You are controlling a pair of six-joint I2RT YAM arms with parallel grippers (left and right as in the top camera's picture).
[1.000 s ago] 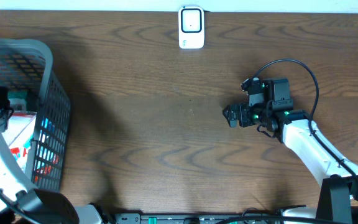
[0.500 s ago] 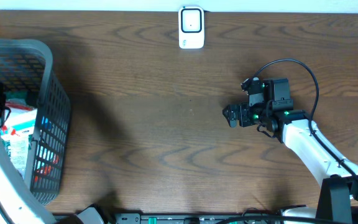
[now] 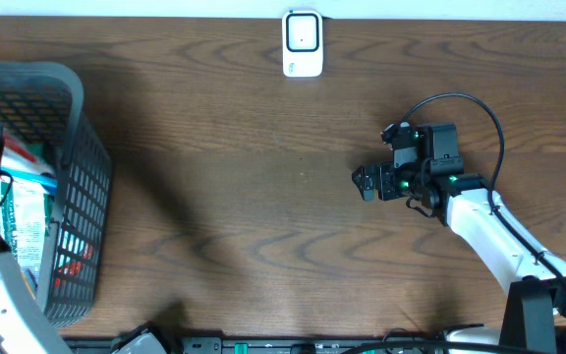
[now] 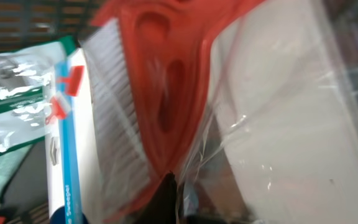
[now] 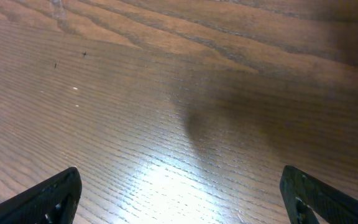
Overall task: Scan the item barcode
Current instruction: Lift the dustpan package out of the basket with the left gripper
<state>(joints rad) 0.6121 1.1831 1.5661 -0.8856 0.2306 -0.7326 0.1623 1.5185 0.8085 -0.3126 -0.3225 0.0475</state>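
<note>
Red brush pack [image 4: 166,93] is held up above the mesh basket [image 3: 82,187], which is hugging the worktop's [image 3: 244,216] left edge, leaving loads of open wood mid-worktop. White scanner [image 3: 303,44] is sitting at the far edge. Right claw [image 3: 364,183] is gaping wide over bare wood, and left claw [image 4: 168,186] is pinched closed against the pack's wrap.

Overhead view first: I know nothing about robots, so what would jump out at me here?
The grey mesh basket at the left edge of the table, stuffed with wrapped goods, draws the eye first. The left wrist view is filled by a red-handled brush in clear wrap. A small white scanner sits at the far edge, and the right hand stands open at the right.
</note>
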